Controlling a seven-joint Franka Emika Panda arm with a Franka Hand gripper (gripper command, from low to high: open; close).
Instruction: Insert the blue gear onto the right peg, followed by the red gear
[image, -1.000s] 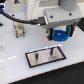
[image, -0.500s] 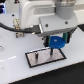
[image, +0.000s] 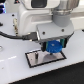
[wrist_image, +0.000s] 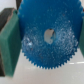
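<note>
A grey, black-edged plate lies on a white table. Just above the plate's right part hangs the gripper, its green fingers clenched around the blue gear.

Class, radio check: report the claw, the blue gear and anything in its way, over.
Claw shut on blue gear, pads gripping its rim. Gear above the grey plate, not yet on a peg. Red gear not in view. Nothing seen blocking.
</note>
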